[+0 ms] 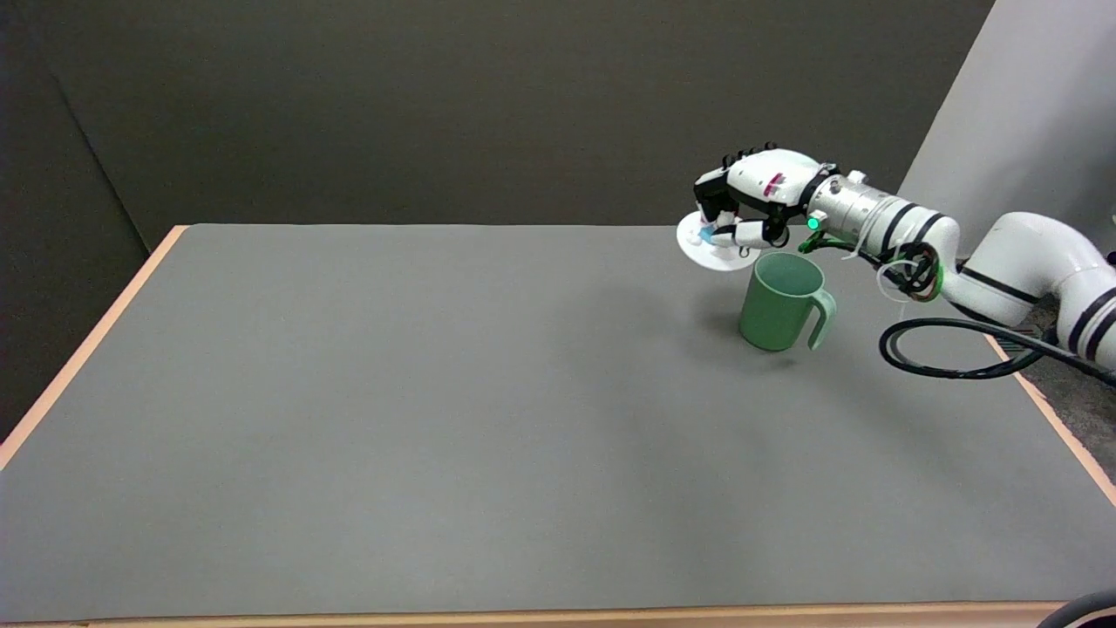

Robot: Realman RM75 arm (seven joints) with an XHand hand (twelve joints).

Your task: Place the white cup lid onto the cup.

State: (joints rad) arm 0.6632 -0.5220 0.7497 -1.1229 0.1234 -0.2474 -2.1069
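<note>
**Lid held just off the cup's rim**

My right hand (748,202) reaches in from the right with fingers curled down, gripping the white cup lid (708,250) in the air, up and left of the green cup (781,302). The cup stands upright near the table's (349,419) far right edge, handle toward the right; broad grey surface lies open to the left
</note>
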